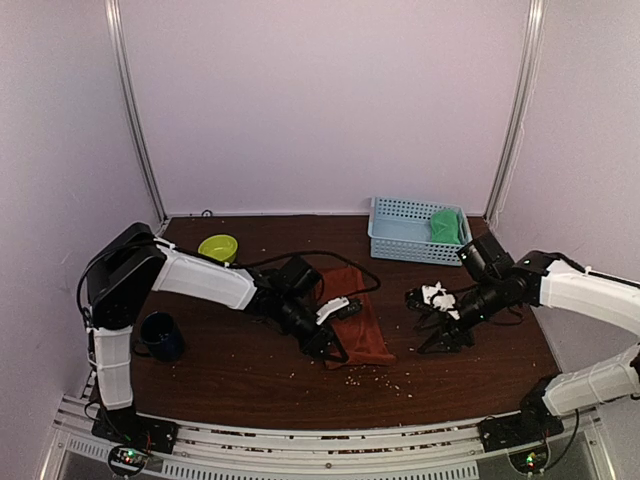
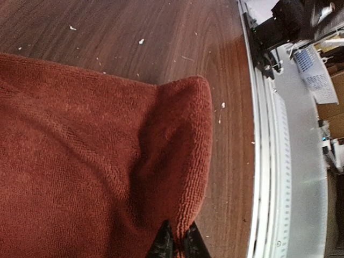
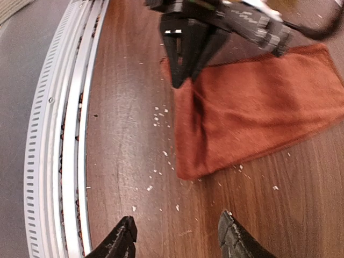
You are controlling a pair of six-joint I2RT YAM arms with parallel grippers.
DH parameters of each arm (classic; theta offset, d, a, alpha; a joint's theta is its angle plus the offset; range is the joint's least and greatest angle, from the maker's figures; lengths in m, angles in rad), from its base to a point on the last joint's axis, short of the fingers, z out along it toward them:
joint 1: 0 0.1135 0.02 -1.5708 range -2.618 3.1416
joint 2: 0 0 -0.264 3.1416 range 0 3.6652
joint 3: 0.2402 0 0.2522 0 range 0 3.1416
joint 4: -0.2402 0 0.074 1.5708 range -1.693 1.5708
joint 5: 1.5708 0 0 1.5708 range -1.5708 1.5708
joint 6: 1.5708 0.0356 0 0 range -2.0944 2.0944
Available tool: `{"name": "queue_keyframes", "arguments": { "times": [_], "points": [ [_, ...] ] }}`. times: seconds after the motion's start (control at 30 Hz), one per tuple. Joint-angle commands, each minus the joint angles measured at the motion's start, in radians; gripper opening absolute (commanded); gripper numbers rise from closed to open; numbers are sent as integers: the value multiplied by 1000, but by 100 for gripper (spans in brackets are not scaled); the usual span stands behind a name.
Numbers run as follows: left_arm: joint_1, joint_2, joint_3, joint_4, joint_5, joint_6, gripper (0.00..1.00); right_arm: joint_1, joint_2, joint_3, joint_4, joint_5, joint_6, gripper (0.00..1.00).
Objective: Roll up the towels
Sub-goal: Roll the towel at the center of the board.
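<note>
My left gripper [image 2: 176,243] is pinched shut on the rust-red terry cloth towel [image 1: 358,320]. It grips a small ridge of cloth at the towel's 7 o'clock corner, the one nearest my bases. The corner is drawn up into a soft raised fold, and the rest of the towel lies spread on the dark brown wooden table [image 1: 250,375], about at its middle.

My right gripper [image 3: 180,239] stands partly open, the two black fingers [image 3: 122,243] well apart with nothing between them. It hangs over bare wood at the towel's 3 o'clock, clear of the cloth. Pale crumbs [image 3: 158,115] are scattered on the wood along the towel's near edge.

The bright green cloth towel [image 1: 447,225] sits bunched in the right end of the light-blue slotted plastic basket [image 1: 400,215], at the table's 1 o'clock against the back wall. A small yellow-green bowl [image 1: 218,246] rests at 10 o'clock, and a dark blue cup [image 1: 160,335] stands at 8 o'clock beside my left arm.
</note>
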Motion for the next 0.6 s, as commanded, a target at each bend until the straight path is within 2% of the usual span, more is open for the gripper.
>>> {"name": "queue_keyframes", "arguments": {
  "times": [0.0,0.1,0.23,0.57],
  "points": [
    [30,72,0,130,252,-194,8,157,58,14,118,157,15,54],
    [55,100,-22,194,307,-273,8,228,104,24,207,199,36,55],
    [65,124,-13,180,316,-272,8,296,197,39,312,267,57,56],
    [87,148,-53,248,339,-337,8,377,343,26,444,324,62,58]
  ]
}}
